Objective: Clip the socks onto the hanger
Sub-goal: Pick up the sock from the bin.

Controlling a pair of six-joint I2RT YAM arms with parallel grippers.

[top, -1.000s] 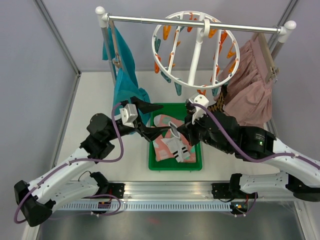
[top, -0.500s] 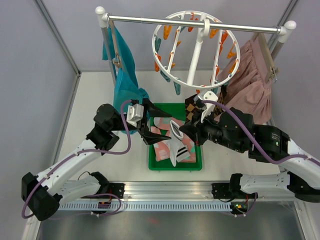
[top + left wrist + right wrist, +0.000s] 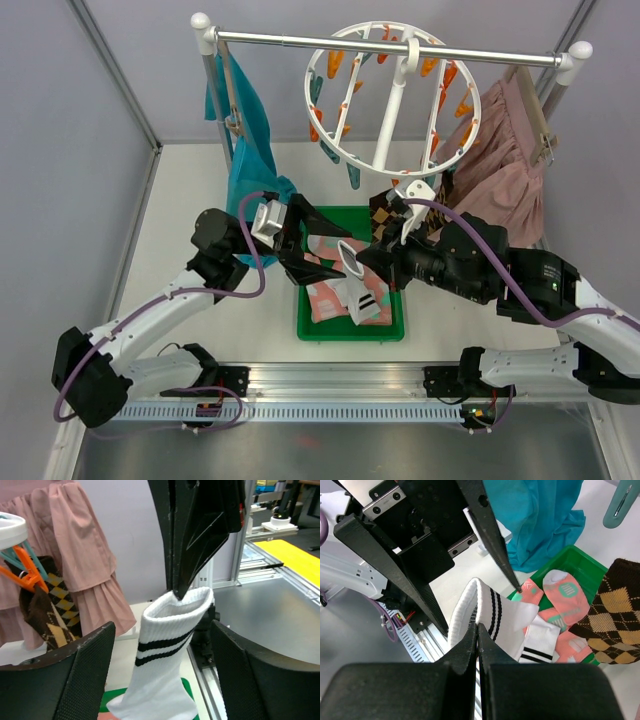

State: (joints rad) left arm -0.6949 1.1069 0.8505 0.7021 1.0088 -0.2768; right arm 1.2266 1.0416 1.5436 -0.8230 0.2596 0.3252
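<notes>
as right gripper (image 3: 478,625) pinches sock (image 3: 165,680) cuff, left fingers (image 3: 85,675) flank it.

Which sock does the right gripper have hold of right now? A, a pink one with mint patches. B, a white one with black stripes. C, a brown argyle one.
B: the right gripper is pinched shut on the cuff of the white sock with black stripes, while the pink socks lie in the green tray.
</notes>
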